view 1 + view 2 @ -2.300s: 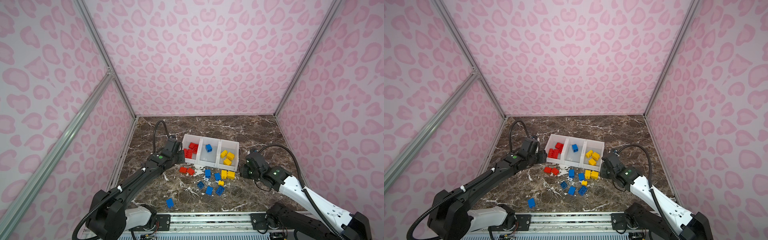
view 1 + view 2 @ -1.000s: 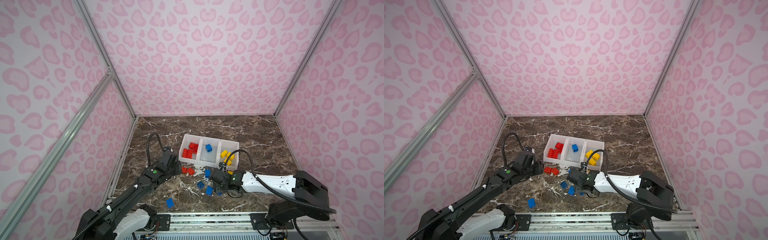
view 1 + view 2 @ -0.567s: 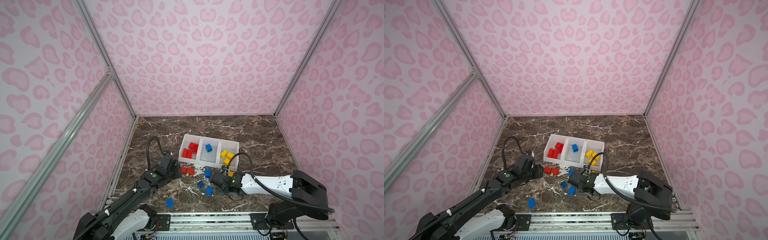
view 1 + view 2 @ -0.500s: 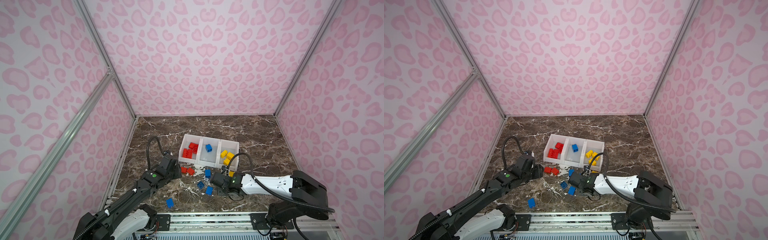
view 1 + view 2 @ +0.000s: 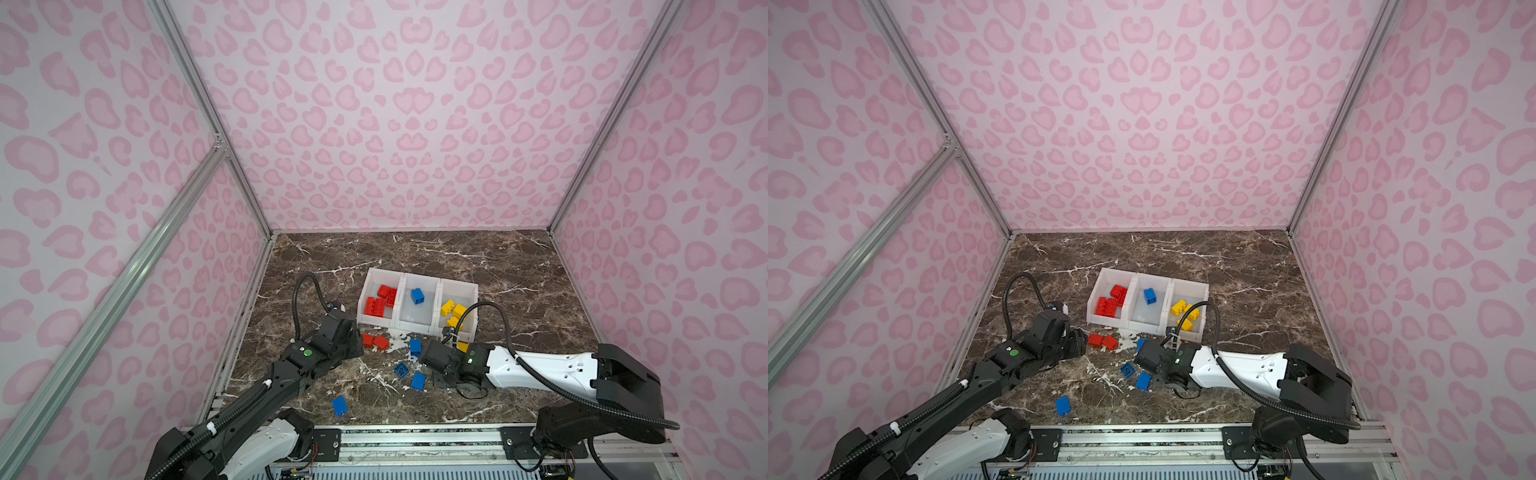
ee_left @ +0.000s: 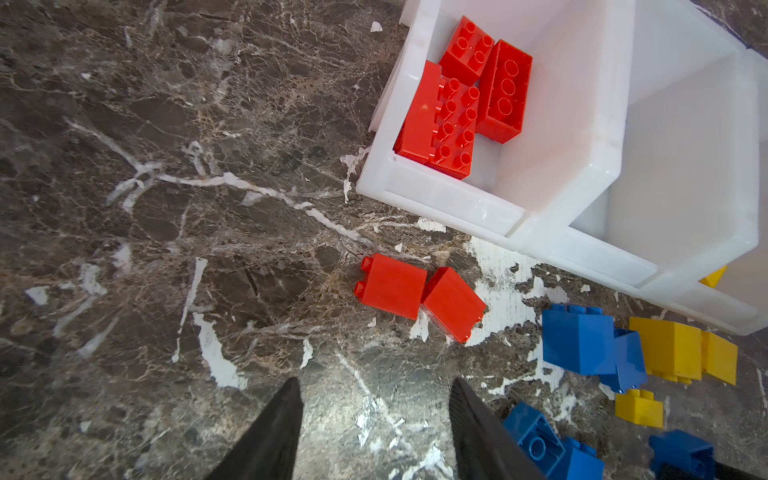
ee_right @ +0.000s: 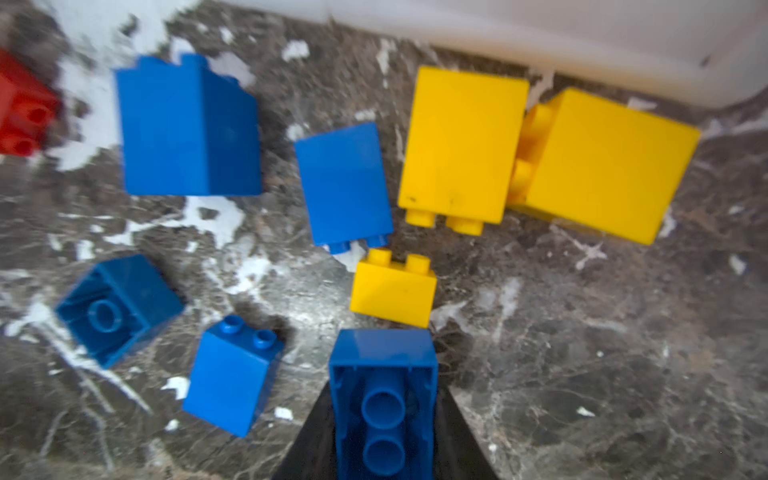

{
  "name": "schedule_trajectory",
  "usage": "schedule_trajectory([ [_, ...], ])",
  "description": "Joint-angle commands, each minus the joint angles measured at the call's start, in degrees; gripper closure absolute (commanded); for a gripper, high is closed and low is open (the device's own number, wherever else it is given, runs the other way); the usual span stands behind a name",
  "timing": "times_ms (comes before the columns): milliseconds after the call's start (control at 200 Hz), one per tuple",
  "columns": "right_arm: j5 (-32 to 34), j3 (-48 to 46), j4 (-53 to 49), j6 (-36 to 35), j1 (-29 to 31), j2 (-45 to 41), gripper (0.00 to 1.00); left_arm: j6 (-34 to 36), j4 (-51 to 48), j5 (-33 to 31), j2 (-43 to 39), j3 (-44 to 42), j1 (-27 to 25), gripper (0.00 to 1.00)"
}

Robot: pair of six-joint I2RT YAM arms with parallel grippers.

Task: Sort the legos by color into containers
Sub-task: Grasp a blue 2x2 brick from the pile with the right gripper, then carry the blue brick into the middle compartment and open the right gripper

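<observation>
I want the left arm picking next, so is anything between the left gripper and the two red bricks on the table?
Nothing visible: only bare table lies between the open left gripper and the red bricks.

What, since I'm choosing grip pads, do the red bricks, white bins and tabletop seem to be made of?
Red brick: hard moulded plastic, smooth with a soft sheen, with crisp edges and studs.
Bins: white plastic, slightly translucent and glossy, with highlights along the rim.
Tabletop: looks like brown marble with white veins, but the white chipped patches suggest a printed film, perhaps.
</observation>
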Motion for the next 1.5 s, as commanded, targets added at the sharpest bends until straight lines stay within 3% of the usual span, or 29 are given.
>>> schedule_trajectory([
  [0, 4.86, 5.79, -4.99, -5.39, -1.55, 0.89, 0.68, -0.40, -1.06, -0.71, -0.89, 0.30, 0.01, 0.41],
  [225, 2.01, 20.45, -2.16, -20.62, -11.32, 8.20, 0.68, -0.32, -3.11, -0.27, -2.67, 0.62, -0.03, 0.41],
  [425, -1.60, 31.78, -2.07, -27.57, -16.16, 19.05, 0.68, -1.01, -4.56, -0.50, -4.76, 0.22, -0.29, 0.41],
  [580, -2.83, 34.21, -1.69, -28.20, -18.16, 23.94, 0.67, -1.28, -5.15, -0.58, -5.49, -0.57, -0.38, 0.41],
  [740, -2.30, 34.62, -1.96, -27.68, -18.44, 24.41, 0.48, -1.21, -5.55, -0.52, -5.71, -0.77, -0.38, 0.41],
  [855, -1.99, 34.77, -2.48, -27.68, -18.48, 23.63, 0.41, -1.03, -5.31, -0.37, -5.40, -0.77, -0.38, 0.41],
  [1495, -1.98, 31.98, -1.95, -27.19, -18.84, 19.73, 0.40, -1.29, -5.45, -0.27, -5.52, -0.90, -0.56, 0.41],
])
